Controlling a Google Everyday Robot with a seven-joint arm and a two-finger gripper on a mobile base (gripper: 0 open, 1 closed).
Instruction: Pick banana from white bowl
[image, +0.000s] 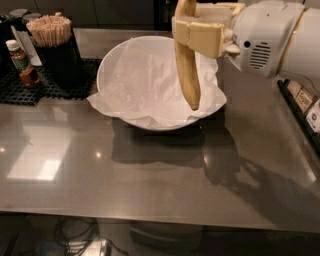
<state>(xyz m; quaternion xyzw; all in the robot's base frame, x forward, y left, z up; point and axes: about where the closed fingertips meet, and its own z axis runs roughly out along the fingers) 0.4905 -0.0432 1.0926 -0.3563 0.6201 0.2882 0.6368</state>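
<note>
The banana (188, 75) hangs nearly upright, its lower tip over the right side of the white bowl (112, 62), clear of the crumpled white paper lining (145, 85). My gripper (192, 35) is at the top right above the bowl. Its pale yellow fingers (205, 37) are shut on the banana's upper part. The banana's top end runs out of the picture.
A black cup of wooden sticks (52, 45) and small sauce bottles (22, 65) stand on a black mat at the back left. A rack with packets (302, 100) lines the right edge. The bowl stands on a grey counter (150, 175).
</note>
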